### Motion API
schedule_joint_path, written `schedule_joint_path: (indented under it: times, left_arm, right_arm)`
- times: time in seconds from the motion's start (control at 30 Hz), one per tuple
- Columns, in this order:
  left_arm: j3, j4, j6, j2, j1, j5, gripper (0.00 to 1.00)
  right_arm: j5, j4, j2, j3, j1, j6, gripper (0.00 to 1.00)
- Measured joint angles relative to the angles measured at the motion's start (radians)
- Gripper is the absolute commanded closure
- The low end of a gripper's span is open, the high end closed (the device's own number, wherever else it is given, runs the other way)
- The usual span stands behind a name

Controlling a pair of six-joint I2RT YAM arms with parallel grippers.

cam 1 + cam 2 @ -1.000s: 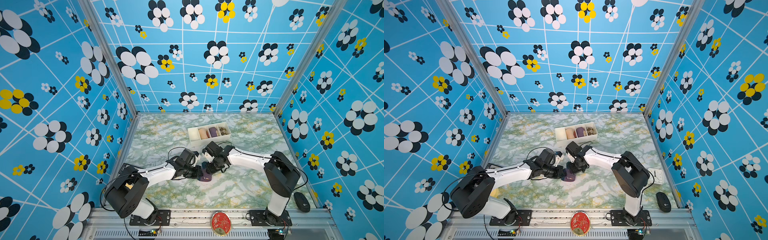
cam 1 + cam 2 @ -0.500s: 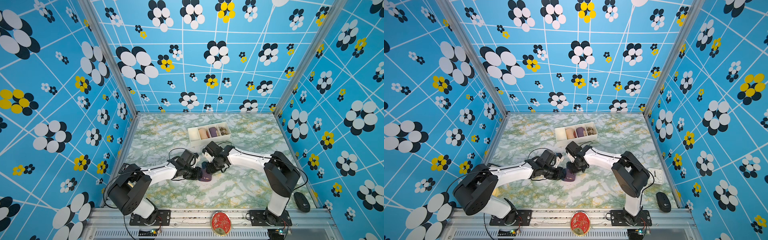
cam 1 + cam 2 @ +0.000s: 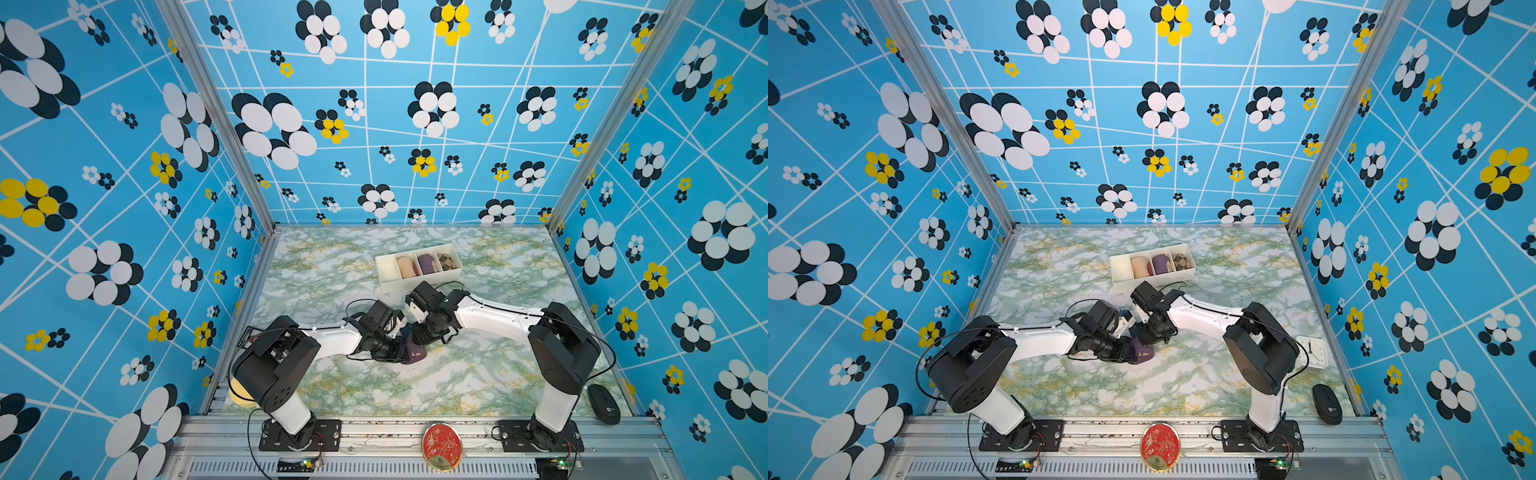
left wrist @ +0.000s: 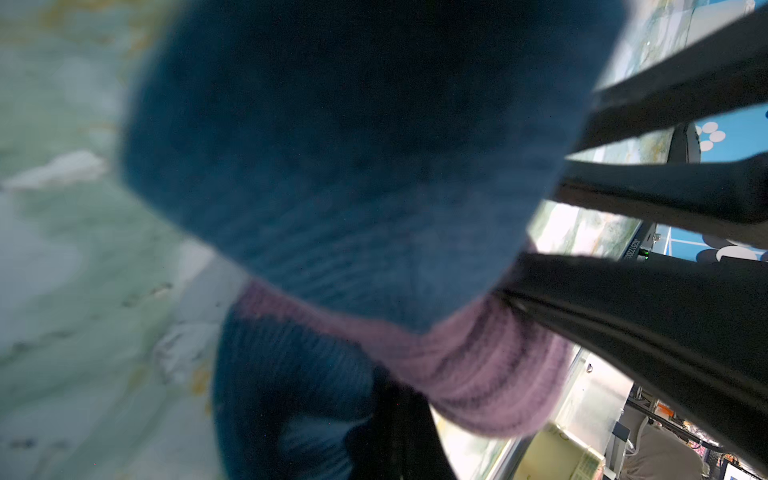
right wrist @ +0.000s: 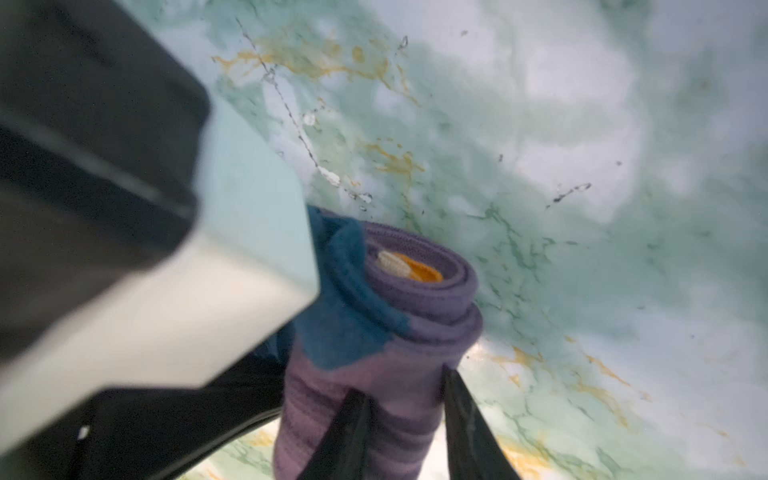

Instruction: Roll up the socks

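The socks point(image 5: 382, 332) are lying as a tight roll on the marble surface point(image 3: 457, 374). The right end effector point(image 5: 403, 384) is pinching the roll's purple body. The left end effector point(image 3: 397, 347), pressed together, seems to be gripping the teal toe flap. The flap likely needs wrapping over next, with the roll steadied.

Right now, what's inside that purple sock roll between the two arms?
At the open end of the sock roll, purple layers spiral around an orange-yellow cuff with a cream bit beside it. Anything deeper is covered by the outer wraps.
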Motion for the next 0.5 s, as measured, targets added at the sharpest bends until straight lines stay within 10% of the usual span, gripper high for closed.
schedule_joint_path:
  times: [0.5]
  left_arm:
    - [0.02,-0.017,-0.006,-0.238,0.023,-0.044,0.94]
  right_arm:
    - [0.015,-0.001,-0.005,0.001,0.001,0.011,0.71]
